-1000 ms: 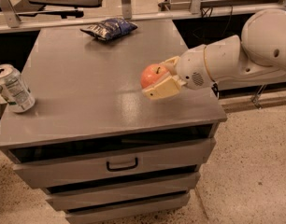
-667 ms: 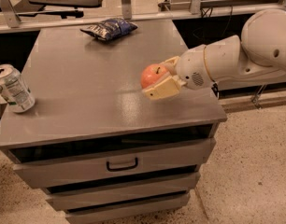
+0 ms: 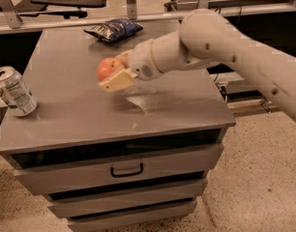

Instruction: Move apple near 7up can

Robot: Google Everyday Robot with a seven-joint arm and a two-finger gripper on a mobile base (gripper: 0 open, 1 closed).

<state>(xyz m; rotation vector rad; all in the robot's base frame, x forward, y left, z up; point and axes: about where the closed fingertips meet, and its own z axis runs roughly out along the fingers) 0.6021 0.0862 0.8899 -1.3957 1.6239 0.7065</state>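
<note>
Since the earlier frame the arm has swung left across the grey metal desk [image 3: 80,115], carrying the round orange-red apple [image 3: 108,67] with it. The tool [image 3: 115,75] is clamped around the apple, one cream finger beneath it, over the middle of the desk. The silver-and-green aluminium 7up can [image 3: 13,92] sits well apart at the left edge. A dark blue crinkled snack bag [image 3: 113,29] lies at the back.

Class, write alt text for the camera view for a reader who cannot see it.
A white robot arm's claw grips a round orange-red apple above a grey metal drawer cabinet. A silver-and-green drink can stands near the picture's left edge; a dark blue snack bag lies at the back.
</note>
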